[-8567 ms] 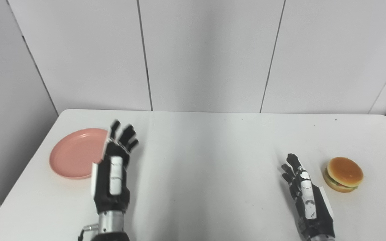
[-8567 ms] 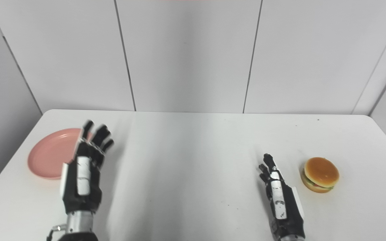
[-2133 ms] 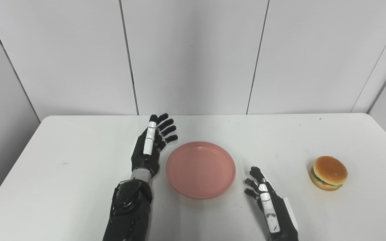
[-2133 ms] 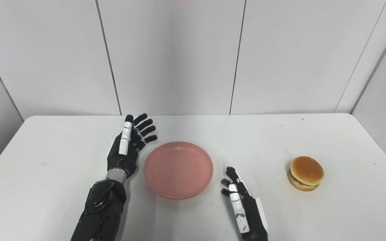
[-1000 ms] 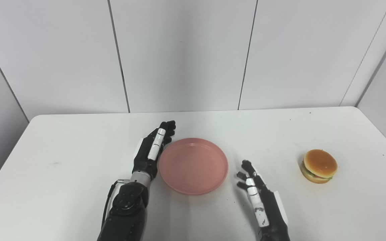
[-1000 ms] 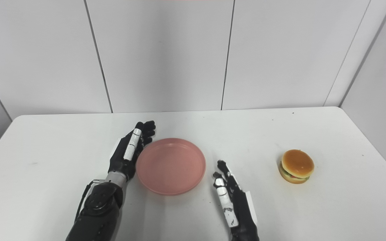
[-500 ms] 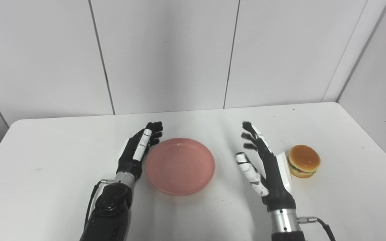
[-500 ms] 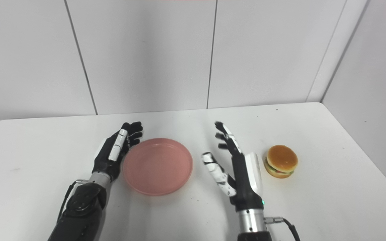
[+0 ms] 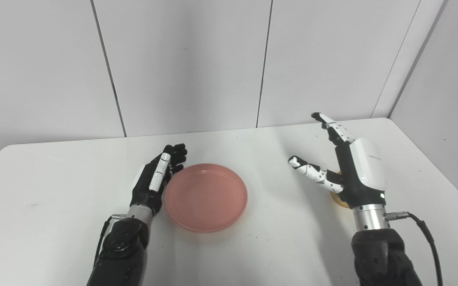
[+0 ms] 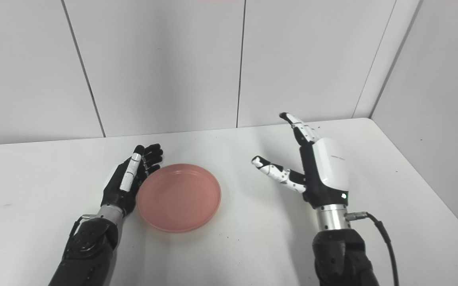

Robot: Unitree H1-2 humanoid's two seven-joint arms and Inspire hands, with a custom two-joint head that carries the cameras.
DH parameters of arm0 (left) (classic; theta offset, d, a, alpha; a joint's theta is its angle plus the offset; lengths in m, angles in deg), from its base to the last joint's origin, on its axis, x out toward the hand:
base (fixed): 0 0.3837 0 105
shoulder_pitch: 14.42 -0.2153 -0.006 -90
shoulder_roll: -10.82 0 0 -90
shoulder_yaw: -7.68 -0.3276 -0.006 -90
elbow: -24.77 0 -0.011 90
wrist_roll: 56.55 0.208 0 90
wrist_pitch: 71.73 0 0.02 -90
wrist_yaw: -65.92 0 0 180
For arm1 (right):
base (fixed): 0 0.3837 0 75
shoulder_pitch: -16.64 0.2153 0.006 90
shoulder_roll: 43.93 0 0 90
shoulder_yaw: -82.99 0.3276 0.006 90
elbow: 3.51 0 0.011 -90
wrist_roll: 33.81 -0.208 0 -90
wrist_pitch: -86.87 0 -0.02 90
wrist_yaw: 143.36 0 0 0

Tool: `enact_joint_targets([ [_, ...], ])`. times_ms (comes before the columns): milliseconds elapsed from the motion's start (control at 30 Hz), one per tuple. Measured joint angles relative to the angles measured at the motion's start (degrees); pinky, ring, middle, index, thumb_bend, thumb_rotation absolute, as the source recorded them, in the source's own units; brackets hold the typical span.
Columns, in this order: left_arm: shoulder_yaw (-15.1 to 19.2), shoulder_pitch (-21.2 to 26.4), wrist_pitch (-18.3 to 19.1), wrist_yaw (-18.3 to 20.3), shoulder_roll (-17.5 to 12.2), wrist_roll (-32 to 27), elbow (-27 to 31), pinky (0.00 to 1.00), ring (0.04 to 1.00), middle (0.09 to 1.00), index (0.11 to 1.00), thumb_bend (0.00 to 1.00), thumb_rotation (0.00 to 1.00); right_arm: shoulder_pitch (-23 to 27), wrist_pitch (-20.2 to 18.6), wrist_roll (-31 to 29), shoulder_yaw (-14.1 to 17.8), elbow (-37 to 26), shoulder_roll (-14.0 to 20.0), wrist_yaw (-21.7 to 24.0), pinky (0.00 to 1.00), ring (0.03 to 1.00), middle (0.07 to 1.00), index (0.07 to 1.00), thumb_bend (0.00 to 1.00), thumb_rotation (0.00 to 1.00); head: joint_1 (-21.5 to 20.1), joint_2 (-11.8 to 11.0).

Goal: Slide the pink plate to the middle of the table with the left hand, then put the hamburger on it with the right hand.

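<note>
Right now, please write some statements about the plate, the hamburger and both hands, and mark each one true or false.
1. The pink plate has nothing on it. True.
2. The left hand grips the plate from above. False: it lies beside the plate's left rim, fingers extended.
3. The right hand is raised with fingers and thumb spread. True.
4. The hamburger sits in full view beside the plate. False: the right hand hides nearly all of it, and it lies well to the right of the plate.
5. The right hand carries the hamburger. False: it holds nothing.
</note>
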Motion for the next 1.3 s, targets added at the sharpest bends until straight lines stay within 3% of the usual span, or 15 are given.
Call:
enact_joint_targets([
  [200, 0.04, 0.05, -0.17, 0.0, 0.21, -0.02, 0.02, 0.83, 0.842, 0.813, 0.737, 0.74, 0.86, 0.15, -1.06, 4.4, -0.17, 3.91, 6.14, 0.76, 0.81, 0.828, 0.831, 0.791, 0.76, 0.94, 0.18, 0.0],
  [467, 0.52, 0.05, 0.25, 0.33, 0.17, -1.23, 0.22, 0.84, 0.846, 0.818, 0.74, 0.73, 0.86, -0.23, -1.65, 7.2, -0.94, 7.31, 9.26, 2.66, 0.81, 0.833, 0.832, 0.771, 0.74, 0.84, -0.35, 0.18],
  [767, 0.88, 0.04, 0.37, 1.11, 0.14, -1.54, 0.26, 0.84, 0.843, 0.812, 0.74, 0.73, 0.85, -1.1, -3.87, 7.14, -0.55, 11.52, 10.22, 3.46, 0.79, 0.823, 0.836, 0.767, 0.73, 0.82, -0.61, 0.44],
  [1033, 1.0, 0.04, 0.54, 1.11, 0.11, -1.69, 0.34, 0.82, 0.834, 0.808, 0.736, 0.74, 0.85, -1.42, -3.94, 7.95, -2.15, 17.1, 10.91, 2.69, 0.79, 0.827, 0.833, 0.76, 0.71, 0.73, -0.44, 0.62],
  [1200, 0.98, 0.04, 0.54, 1.12, 0.09, -1.67, 0.4, 0.83, 0.843, 0.814, 0.737, 0.73, 0.86, -0.62, -3.94, 8.74, -3.51, 22.12, 11.16, 0.56, 0.76, 0.809, 0.828, 0.756, 0.72, 0.74, -0.44, 0.7],
  [1300, 0.88, 0.03, 0.57, 1.14, 0.08, -1.66, 0.4, 0.83, 0.841, 0.812, 0.728, 0.73, 0.86, 0.84, -3.92, 9.13, -4.51, 25.71, 11.6, -1.99, 0.74, 0.797, 0.825, 0.758, 0.75, 0.8, -0.18, 0.7],
])
